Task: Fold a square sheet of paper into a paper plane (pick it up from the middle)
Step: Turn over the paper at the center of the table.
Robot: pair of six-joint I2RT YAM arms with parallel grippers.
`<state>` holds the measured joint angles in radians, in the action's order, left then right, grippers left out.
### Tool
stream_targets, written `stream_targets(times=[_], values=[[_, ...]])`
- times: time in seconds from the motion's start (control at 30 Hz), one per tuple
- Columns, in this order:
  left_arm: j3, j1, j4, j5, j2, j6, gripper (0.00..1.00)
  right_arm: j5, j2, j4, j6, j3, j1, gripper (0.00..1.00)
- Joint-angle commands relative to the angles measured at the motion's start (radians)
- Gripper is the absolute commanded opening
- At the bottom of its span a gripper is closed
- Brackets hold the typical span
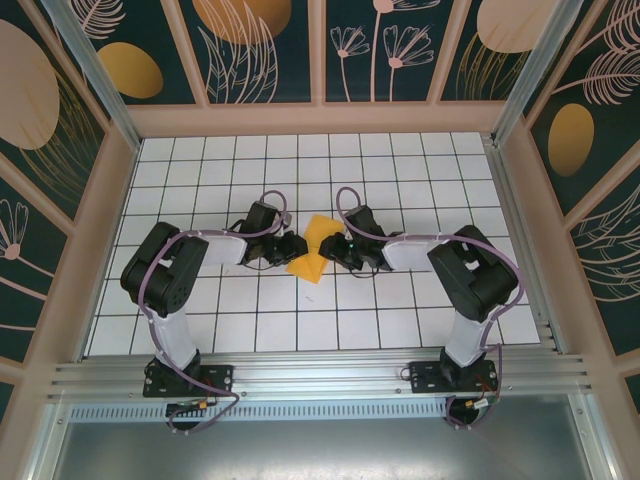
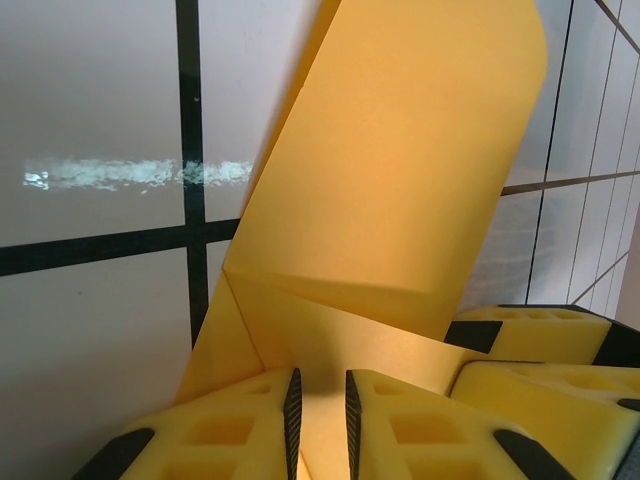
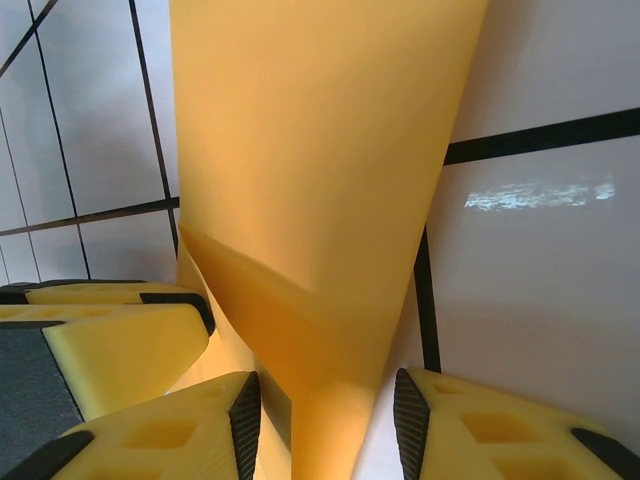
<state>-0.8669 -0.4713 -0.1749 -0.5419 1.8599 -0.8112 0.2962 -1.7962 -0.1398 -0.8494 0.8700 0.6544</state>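
Note:
The square sheet of paper (image 1: 313,250) is orange-yellow, creased and partly raised, and sits on the tiled floor between both grippers. My left gripper (image 1: 289,250) meets it from the left and my right gripper (image 1: 339,250) from the right. In the left wrist view the paper (image 2: 400,180) has a folded flap, and the left gripper (image 2: 320,425) stands over its near part with its jaws a narrow gap apart. In the right wrist view a tapering fold of the paper (image 3: 320,150) runs down between the wide-apart jaws of the right gripper (image 3: 325,430), touching neither pad.
The white tiled floor (image 1: 400,180) with black grid lines is ringed by wooden walls (image 1: 320,118). The right gripper's yellow fingers (image 2: 530,335) sit close beside my left jaws. The left gripper's fingers (image 3: 110,335) show at the left of the right wrist view.

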Motion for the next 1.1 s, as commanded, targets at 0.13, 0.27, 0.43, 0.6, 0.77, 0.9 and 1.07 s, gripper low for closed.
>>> stream_targets(times=[0.13,0.27,0.43,0.6,0.77,0.9,1.07], values=[[-0.002,0.003,0.018,-0.002,0.016,0.024,0.22,0.043,-0.024,-0.093,-0.016,0.006,-0.001,0.42],[0.001,0.003,0.019,-0.001,0.015,0.024,0.22,0.059,-0.030,-0.119,-0.012,0.006,-0.004,0.38],[0.002,0.004,0.017,0.000,0.011,0.021,0.22,0.081,-0.032,-0.156,-0.008,0.001,-0.007,0.33],[0.005,0.004,0.009,0.006,0.000,0.010,0.22,0.087,-0.027,-0.171,0.013,-0.019,-0.001,0.28],[0.020,0.004,-0.024,-0.001,-0.030,-0.017,0.22,0.070,-0.023,-0.157,0.034,-0.026,-0.001,0.13],[0.032,0.003,-0.038,0.004,-0.076,-0.030,0.26,0.067,0.007,-0.132,0.067,-0.014,-0.001,0.07],[0.056,0.003,-0.057,0.041,-0.174,-0.054,0.31,-0.005,0.084,0.028,0.144,0.024,-0.001,0.04]])
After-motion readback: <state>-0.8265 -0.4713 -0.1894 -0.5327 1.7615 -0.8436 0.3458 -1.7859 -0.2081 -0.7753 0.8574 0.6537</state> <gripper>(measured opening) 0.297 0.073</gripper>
